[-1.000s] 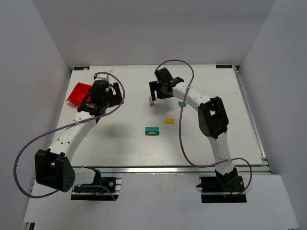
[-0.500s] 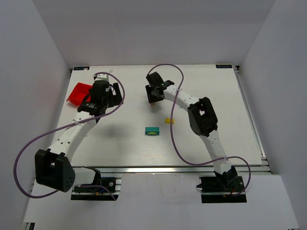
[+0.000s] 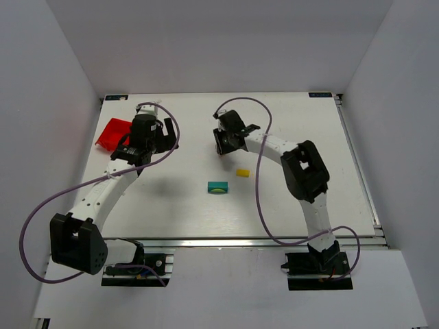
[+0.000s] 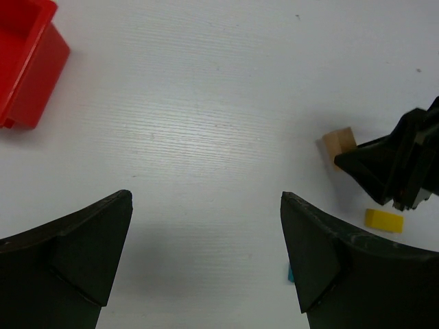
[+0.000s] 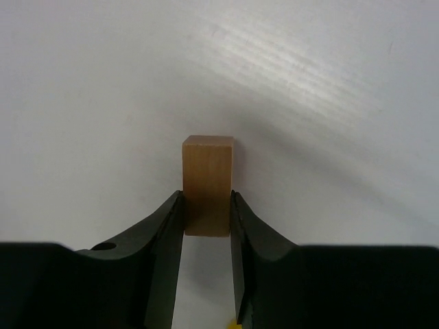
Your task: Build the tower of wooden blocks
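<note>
Right gripper [image 5: 207, 205] was clamped on the tan block [image 5: 207, 195]. The two fingers pressed its side faces, and most of the block stood out past the fingertips. The table [image 5: 82, 82] lay directly beneath.

Left gripper [image 4: 206, 253] hung with its jaws wide apart and nothing between them. The red bin [image 4: 24, 62] sat ahead of it to its left. The tan block and the right gripper's fingers were ahead to its right.

No tower had been built. The parts lay singly:
- The yellow block [image 3: 242, 173] lay near the right gripper, on its base-ward side.
- The teal block [image 3: 218, 186] lay farther back toward the bases. It had a yellowish patch we could not make out.

We judged the step in hand to be picking up the tan block for stacking. Our notes on doing it well:
- The hold was only on the near end of the block, so we would raise it straight up before any sideways travel, to keep it from pivoting between the pads.
- We would carry it high enough to pass over the yellow block.
- We would square its faces to the piece below and lower it until it rested fully.
- Only then would we part the fingers, and we would withdraw upward rather than sideways.
- The left arm was best kept out of that path.

We could read no brand or writing. A small corner tag [image 3: 319, 94] on the table was too small to make out.
</note>
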`<state>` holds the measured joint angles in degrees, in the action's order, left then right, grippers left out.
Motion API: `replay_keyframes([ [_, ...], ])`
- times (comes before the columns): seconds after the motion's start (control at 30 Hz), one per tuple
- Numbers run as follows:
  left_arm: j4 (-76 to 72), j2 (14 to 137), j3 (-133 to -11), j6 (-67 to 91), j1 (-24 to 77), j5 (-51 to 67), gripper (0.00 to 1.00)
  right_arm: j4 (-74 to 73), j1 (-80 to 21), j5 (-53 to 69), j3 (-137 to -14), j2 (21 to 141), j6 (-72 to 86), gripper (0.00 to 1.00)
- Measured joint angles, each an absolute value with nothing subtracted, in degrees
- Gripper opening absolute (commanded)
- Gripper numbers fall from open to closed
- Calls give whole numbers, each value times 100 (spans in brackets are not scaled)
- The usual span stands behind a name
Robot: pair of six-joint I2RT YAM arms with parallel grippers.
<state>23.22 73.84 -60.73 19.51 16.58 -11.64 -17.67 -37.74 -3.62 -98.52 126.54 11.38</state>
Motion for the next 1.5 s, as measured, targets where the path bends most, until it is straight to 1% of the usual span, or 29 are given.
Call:
replay_keyframes([
  [0.07, 2209, 7384, -6073, 1951, 1658, -882, 98, -1382, -3774, -25, -9008, 12014, 891, 5],
  [0.23, 1815, 7384, -6071, 2001, 1675, 233, 98, 248, -3789, 974, -6897, 10079, 220, 6],
  [0.3, 1603, 7384, -6064, 2069, 1704, 790, 98, 744, -3800, 1308, -6379, 9459, 54, 6],
  [0.37, 1319, 7384, -6031, 2165, 1712, 1400, 98, 1160, -3811, 1568, -6128, 9091, -67, 7],
  [0.47, 871, 7384, -5922, 2349, 1739, 2185, 98, 1732, -3844, 1887, -5883, 8879, -187, 7],
  [0.6, 497, 7465, -5830, 2554, 1745, 2912, 98, 2161, -3883, 2119, -5621, 8855, -242, 7],
  [0.77, 156, 7642, -5673, 2766, 1747, 3500, 88, 2462, -3942, 2163, -5450, 8853, -322, 8],
  [0.87, 117, 7758, -5669, 2832, 1750, 3575, 87, 2687, -3957, 2161, -5415, 8812, -349, 8],
  [1.0, 110, 7861, -5669, 2869, 1772, 3642, 78, 2912, -3994, 2163, -5352, 8678, -373, 8],
  [1.03, 110, 7874, -5669, 2877, 1776, 3656, 74, 2965, -4005, 2167, -5352, 8670, -386, 8],
  [1.1, 99, 7885, -5669, 2902, 1782, 3671, 71, 3022, -4027, 2182, -5352, 8667, -410, 8],
  [1.13, 95, 7889, -5669, 2902, 1787, 3675, 66, 3020, -4029, 2193, -5352, 8667, -427, 8],
  [1.2, 89, 7889, -5669, 2934, 1793, 3688, 63, 3020, -4053, 2226, -5352, 8667, -464, 8],
  [1.33, 67, 7891, -5669, 2995, 1817, 3776, 46, 3000, -4084, 2239, -5352, 8667, -537, 8],
  [1.37, 54, 7891, -5669, 3011, 1824, 3804, 38, 2993, -4091, 2228, -5352, 8667, -552, 8],
  [1.43, 21, 7891, -5669, 3033, 1852, 3830, 31, 2976, -4106, 2176, -5354, 8667, -617, 9],
  [1.47, 1, 7891, -5669, 3046, 1855, 3828, 22, 2978, -4112, 2152, -5352, 8667, -639, 9],
  [1.5, -3, 7891, -5669, 3050, 1857, 3839, 19, 2982, -4123, 2130, -5352, 8667, -648, 11],
])
